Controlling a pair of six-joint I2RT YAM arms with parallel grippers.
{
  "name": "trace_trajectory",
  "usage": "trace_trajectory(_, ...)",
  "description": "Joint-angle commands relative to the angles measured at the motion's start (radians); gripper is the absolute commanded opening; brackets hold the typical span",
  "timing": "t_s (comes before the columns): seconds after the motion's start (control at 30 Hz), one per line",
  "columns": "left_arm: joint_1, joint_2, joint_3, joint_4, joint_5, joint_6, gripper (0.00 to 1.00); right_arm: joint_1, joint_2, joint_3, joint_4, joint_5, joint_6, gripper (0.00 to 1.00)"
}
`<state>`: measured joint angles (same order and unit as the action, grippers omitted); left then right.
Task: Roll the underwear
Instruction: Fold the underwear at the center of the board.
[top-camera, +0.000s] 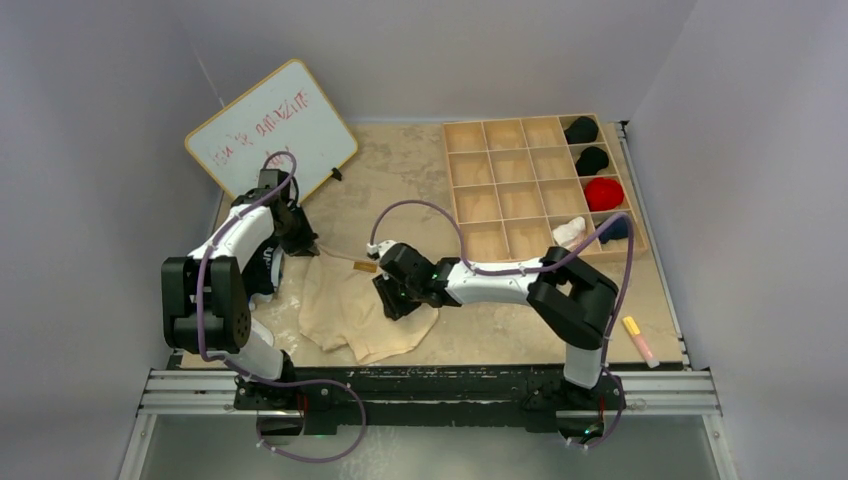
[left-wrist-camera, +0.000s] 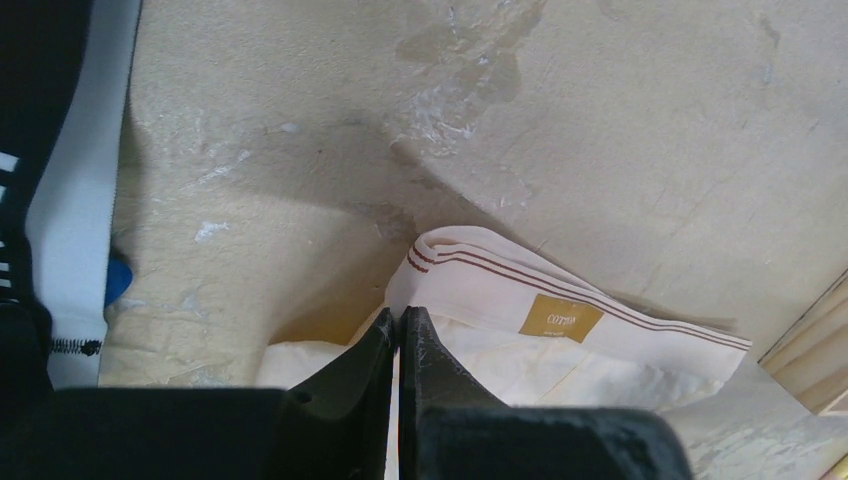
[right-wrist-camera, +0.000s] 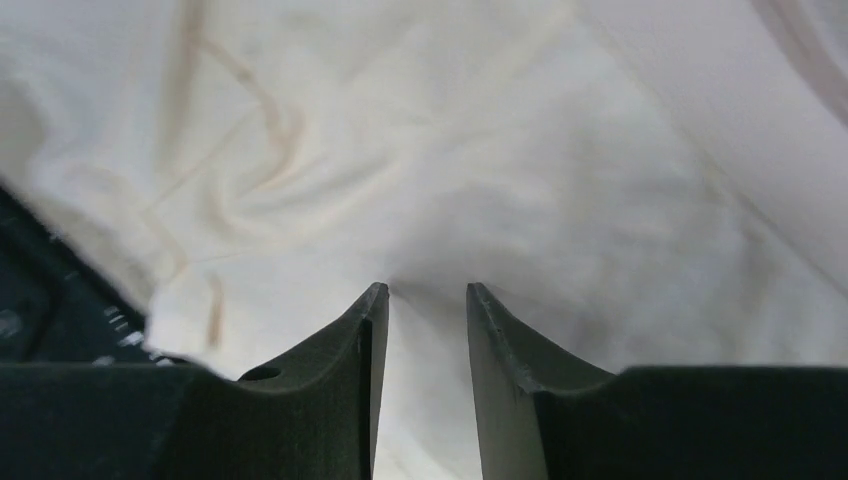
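The cream underwear (top-camera: 352, 312) lies spread on the table at the front left. Its white waistband with red stripes and a gold label (left-wrist-camera: 561, 318) faces the back. My left gripper (top-camera: 306, 246) is at the waistband's left corner, and in the left wrist view its jaws (left-wrist-camera: 400, 316) are shut on the waistband edge. My right gripper (top-camera: 392, 296) is low over the right side of the underwear. In the right wrist view its jaws (right-wrist-camera: 421, 290) stand a little apart, with the tips against the cream cloth (right-wrist-camera: 470, 170).
A whiteboard (top-camera: 271, 142) leans at the back left. A wooden compartment tray (top-camera: 500, 185) stands at the back right, with black, red and blue rolled items in its right column and a white one in the next column to the left. A pink and yellow marker (top-camera: 638, 340) lies by the right edge.
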<state>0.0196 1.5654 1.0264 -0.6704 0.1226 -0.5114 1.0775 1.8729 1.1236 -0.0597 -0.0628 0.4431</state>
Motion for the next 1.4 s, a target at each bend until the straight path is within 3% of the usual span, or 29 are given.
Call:
trace_trajectory(0.0, 0.006, -0.021, -0.001, 0.022, 0.048, 0.024, 0.0, -0.003, -0.037, -0.05, -0.154, 0.215, -0.015, 0.37)
trace_trajectory(0.2, 0.006, -0.046, -0.044, 0.042, 0.082, 0.004, 0.0, -0.053, -0.051, -0.065, -0.205, 0.289, -0.066, 0.37)
trace_trajectory(0.5, 0.006, -0.119, -0.092, 0.077, 0.177, -0.029, 0.08, -0.152, -0.083, 0.067, -0.162, -0.07, -0.134, 0.42)
trace_trajectory(0.6, 0.006, -0.131, -0.107, 0.089, 0.211, -0.041, 0.09, -0.155, -0.07, 0.152, -0.153, -0.158, -0.099, 0.51)
trace_trajectory(0.8, 0.006, -0.148, -0.142, 0.1, 0.197, -0.073, 0.4, -0.171, 0.023, 0.293, -0.118, -0.272, 0.023, 0.56)
trace_trajectory(0.97, 0.026, -0.241, -0.188, 0.05, 0.035, -0.166, 0.53, -0.171, 0.101, 0.37, -0.09, -0.323, 0.063, 0.56)
trace_trajectory(1.17, 0.142, -0.474, -0.327, 0.005, -0.032, -0.378, 0.57, -0.16, 0.236, 0.546, -0.178, -0.239, 0.022, 0.56)
trace_trajectory(1.37, 0.158, -0.655, -0.412, -0.071, -0.056, -0.499, 0.57, -0.109, 0.363, 0.774, -0.291, -0.071, -0.042, 0.57)
